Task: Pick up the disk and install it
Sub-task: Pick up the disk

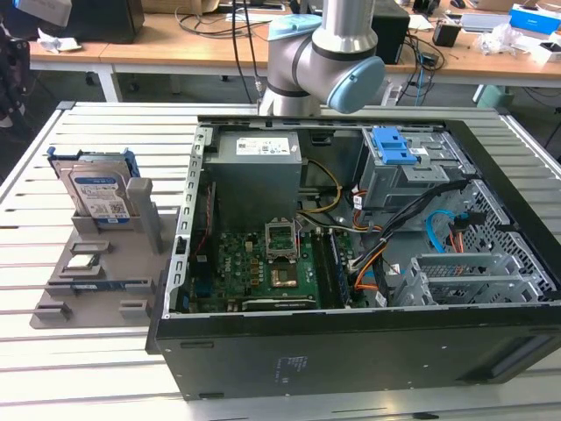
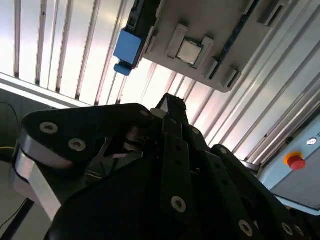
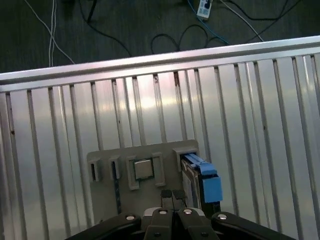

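Note:
The disk [image 1: 98, 193] stands on edge in a slot at the far end of a grey holder [image 1: 96, 281], at the exterior view's left. It is silver with a white-and-blue label and a blue bracket. The first wrist view looks down on the disk [image 3: 199, 172] and its blue tab. My gripper [image 3: 173, 194] hovers above the holder beside the disk, apart from it. Its fingers are shut together with nothing between them. The second wrist view has the gripper [image 2: 170, 102] in front of the disk's blue tab [image 2: 129, 47].
A square chip [image 3: 143, 169] lies in the holder [image 3: 102, 187] next to the disk. An open computer case [image 1: 351, 351] fills the exterior view's middle and right, with a grey cage with blue latch [image 1: 399, 149], a grey box [image 1: 259, 167] and a motherboard [image 1: 263, 263]. The arm [image 1: 324, 61] rises behind it.

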You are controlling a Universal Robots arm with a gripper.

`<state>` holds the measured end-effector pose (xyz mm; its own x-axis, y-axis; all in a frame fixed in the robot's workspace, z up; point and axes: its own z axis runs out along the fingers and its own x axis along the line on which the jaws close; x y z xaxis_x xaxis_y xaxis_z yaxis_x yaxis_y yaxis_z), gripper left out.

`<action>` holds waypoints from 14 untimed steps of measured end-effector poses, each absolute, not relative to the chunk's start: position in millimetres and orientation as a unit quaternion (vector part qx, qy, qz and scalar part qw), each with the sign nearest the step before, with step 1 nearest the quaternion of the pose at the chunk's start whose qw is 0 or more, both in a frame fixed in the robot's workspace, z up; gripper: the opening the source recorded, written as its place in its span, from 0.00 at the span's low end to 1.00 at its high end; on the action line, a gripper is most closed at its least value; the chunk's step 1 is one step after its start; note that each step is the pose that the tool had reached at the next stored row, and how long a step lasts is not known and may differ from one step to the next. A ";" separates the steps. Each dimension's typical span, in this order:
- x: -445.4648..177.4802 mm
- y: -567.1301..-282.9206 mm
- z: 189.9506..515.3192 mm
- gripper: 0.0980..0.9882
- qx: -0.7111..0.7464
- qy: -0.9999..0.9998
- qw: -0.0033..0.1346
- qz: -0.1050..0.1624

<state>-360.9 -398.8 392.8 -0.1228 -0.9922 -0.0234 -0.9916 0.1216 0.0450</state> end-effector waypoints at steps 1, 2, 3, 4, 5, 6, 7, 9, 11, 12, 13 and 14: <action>-360.9 -398.8 392.9 0.01 0.667 -0.744 0.006 -0.025; -360.9 -398.8 392.8 0.01 0.671 -0.741 0.006 -0.025; -360.9 -398.8 392.8 0.01 0.674 -0.738 0.007 -0.024; -360.9 -398.8 392.9 0.01 0.680 -0.733 0.007 -0.024; -360.9 -398.8 392.9 0.01 0.685 -0.728 0.007 -0.024; -360.9 -398.8 392.9 0.01 0.690 -0.723 0.007 -0.024; -360.9 -398.8 392.9 0.01 0.694 -0.720 0.007 -0.024; -360.9 -398.8 392.8 0.01 0.700 -0.713 0.007 -0.024; -360.9 -398.8 392.9 0.01 0.705 -0.709 0.008 -0.024; -360.9 -398.8 392.9 0.01 0.705 -0.709 0.008 -0.024; -360.9 -398.8 392.9 0.01 0.705 -0.709 0.008 -0.024; -360.9 -398.8 392.9 0.01 0.705 -0.709 0.008 -0.024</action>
